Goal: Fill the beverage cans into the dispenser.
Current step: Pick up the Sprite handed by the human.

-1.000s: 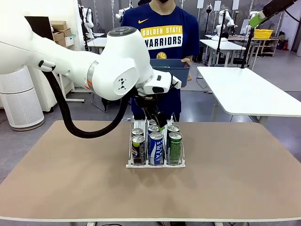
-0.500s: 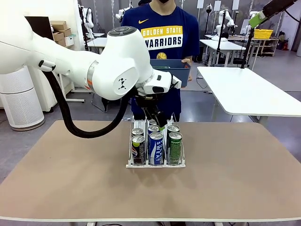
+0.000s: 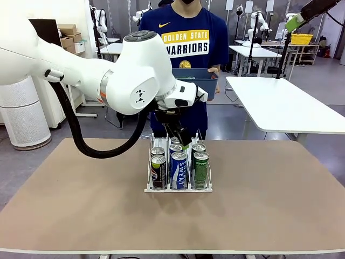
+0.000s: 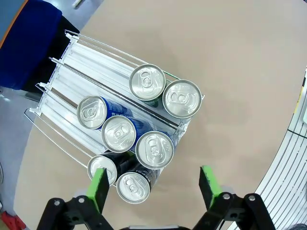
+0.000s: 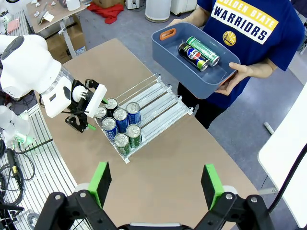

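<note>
The dispenser (image 3: 178, 188) stands mid-table, and its white lanes (image 4: 91, 67) are bare at the back. Several beverage cans fill its front: black (image 3: 158, 171), blue (image 3: 178, 170) and green (image 3: 200, 169). From above I see two green cans (image 4: 182, 98), three blue cans (image 4: 118, 133) and two black cans (image 4: 133, 187). My left gripper (image 3: 182, 139) (image 4: 153, 189) hangs open over the rack, holding nothing. My right gripper (image 5: 156, 184) is open and empty, high above the table. Two more cans, one green (image 5: 202, 50) and one black (image 5: 191, 55), lie in the person's bin.
A person at the far edge holds a blue-grey bin (image 3: 197, 80) (image 5: 165, 50) in both hands, behind the rack. The brown table (image 3: 269, 205) lies bare on both sides of the dispenser. A white table (image 3: 285, 105) stands at the back right.
</note>
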